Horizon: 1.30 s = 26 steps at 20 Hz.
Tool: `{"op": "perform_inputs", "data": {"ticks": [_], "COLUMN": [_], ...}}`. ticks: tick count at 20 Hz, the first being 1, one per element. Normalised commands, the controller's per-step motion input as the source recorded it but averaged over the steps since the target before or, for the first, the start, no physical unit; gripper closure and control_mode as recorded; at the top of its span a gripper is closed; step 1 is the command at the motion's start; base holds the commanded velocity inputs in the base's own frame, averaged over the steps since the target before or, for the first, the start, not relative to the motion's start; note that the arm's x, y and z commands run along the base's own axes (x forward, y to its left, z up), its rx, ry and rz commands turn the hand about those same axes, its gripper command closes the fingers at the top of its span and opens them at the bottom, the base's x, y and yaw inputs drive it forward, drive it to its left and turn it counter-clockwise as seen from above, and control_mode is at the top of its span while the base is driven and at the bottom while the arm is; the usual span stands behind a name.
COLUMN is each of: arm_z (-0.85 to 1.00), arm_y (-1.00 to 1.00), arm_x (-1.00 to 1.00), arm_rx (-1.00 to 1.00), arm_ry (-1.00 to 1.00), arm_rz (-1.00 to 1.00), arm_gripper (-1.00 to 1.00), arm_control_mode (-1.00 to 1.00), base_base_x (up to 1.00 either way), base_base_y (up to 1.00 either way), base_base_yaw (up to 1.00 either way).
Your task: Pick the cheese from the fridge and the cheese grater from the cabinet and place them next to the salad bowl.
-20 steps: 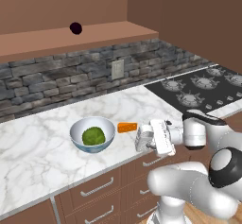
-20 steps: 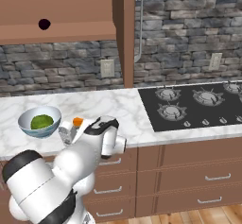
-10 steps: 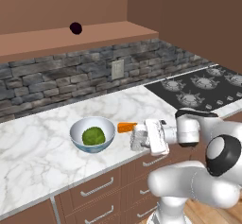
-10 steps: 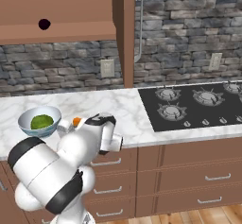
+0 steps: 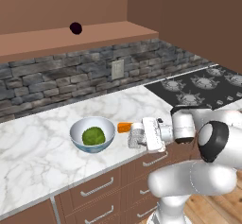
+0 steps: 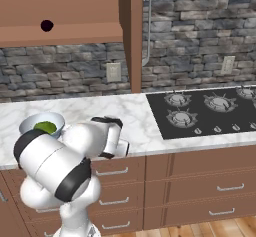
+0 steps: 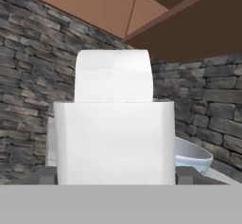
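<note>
The gripper clasps the cheese grater just above the marble counter. The cheese lies at its 11 o'clock, at 3 o'clock of the salad bowl.

The table is white marble with grey veins. Just beyond the jaws sits the pale blue-grey salad bowl with a leafy green ball inside, and the orange cheese lies beside it. The cheese grater at the jaws is silvery grey. Behind runs a grey stone wall; the cabinet is brown, its small ball dark.
</note>
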Motion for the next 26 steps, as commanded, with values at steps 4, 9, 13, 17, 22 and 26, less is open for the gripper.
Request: {"op": "perform_inputs", "data": {"ticks": [4, 9, 13, 17, 22, 26], "arm_z": [-0.18, -0.16, -0.07, -0.16, -0.21, -0.22], "arm_y": [0.02, 0.09, 0.05, 0.01, 0.01, 0.0], "arm_x": [0.23, 0.27, 0.26, 0.21, 0.11, 0.11], "arm_rx": [0.0, 0.0, 0.0, 0.0, 0.0, 0.0], "arm_ry": [-0.01, 0.0, 0.0, 0.0, 0.0, 0.0], "arm_rz": [0.0, 0.0, 0.0, 0.0, 0.0, 0.0], "arm_gripper": [1.0, 1.0, 1.0, 1.0, 1.0, 1.0], "arm_control_mode": [-1.0, -1.0, -1.0, -1.0, -1.0, -1.0], "base_base_x": [0.0, 0.0, 0.0, 0.0, 0.0, 0.0], "base_base_y": [0.0, 0.0, 0.0, 0.0, 0.0, 0.0], "base_base_yaw": [0.0, 0.0, 0.0, 0.0, 0.0, 0.0]}}
